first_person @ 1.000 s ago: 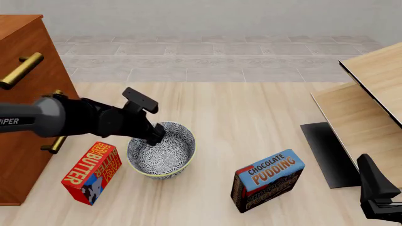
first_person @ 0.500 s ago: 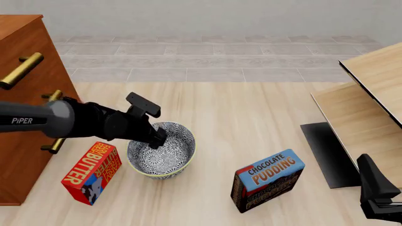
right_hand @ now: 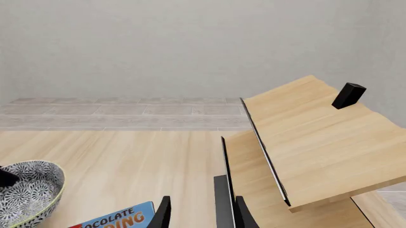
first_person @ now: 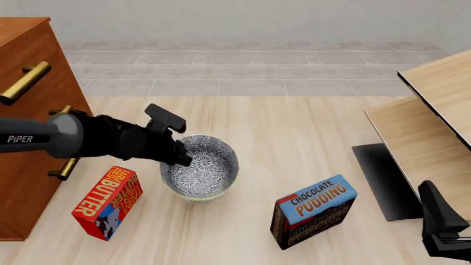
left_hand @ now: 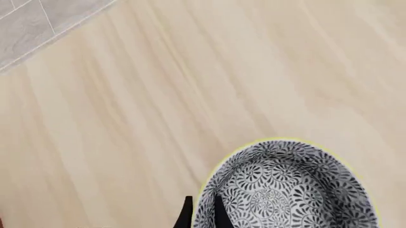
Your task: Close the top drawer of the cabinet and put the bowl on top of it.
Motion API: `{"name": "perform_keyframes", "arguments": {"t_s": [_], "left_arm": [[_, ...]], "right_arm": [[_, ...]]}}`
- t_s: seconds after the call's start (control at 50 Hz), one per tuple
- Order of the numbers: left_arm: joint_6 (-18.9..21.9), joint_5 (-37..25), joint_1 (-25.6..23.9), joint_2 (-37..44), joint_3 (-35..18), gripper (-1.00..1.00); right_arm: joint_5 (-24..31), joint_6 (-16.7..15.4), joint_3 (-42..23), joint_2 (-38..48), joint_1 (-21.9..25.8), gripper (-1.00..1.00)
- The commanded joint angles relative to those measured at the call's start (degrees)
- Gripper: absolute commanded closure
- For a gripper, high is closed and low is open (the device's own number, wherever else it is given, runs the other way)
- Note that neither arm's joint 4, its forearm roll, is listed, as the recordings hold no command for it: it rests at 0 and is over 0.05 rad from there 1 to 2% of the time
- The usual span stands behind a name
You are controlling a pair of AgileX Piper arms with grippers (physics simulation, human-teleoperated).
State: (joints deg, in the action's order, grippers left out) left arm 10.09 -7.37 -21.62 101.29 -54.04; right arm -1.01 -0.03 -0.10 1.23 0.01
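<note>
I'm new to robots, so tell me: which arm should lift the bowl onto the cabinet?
The left. Its gripper already pinches the bowl rim beside the cabinet; the right gripper sits far off.

Plain grey wall [right_hand: 127,47], grey tiled strip [first_person: 250,69], pale-wood furniture [right_hand: 317,142], perhaps shelving.

Cabinet [first_person: 30,110] cut by left edge; right end effector [right_hand: 199,216] tips in view, grip state unclear.

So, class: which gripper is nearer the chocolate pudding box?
Right. The right gripper sits just beyond the chocolate pudding box, toward the table's right edge; the left gripper is farther off, clamped on the bowl rim.
</note>
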Motion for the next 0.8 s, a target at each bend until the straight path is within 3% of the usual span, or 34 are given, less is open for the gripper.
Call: {"name": "perform_keyframes", "arguments": {"t_s": [0.02,0.48,0.5,0.8], "left_arm": [[-3.55,-3.96,1.88,-3.69,-5.93,1.0],[-8.55,-11.45,4.11,-9.42,-13.26,1.0],[-10.75,-12.73,4.09,-10.19,-14.11,1.0],[-11.53,-19.37,5.12,-15.18,-18.14,1.0]], "right_arm": [[0.32,0.01,-0.02,-0.34,0.0,-1.0],[0.32,0.0,-0.02,-0.33,0.01,-1.0],[0.32,0.0,-0.02,-0.33,0.0,-1.0],[0.32,0.01,-0.02,-0.33,-0.01,-1.0]]}}
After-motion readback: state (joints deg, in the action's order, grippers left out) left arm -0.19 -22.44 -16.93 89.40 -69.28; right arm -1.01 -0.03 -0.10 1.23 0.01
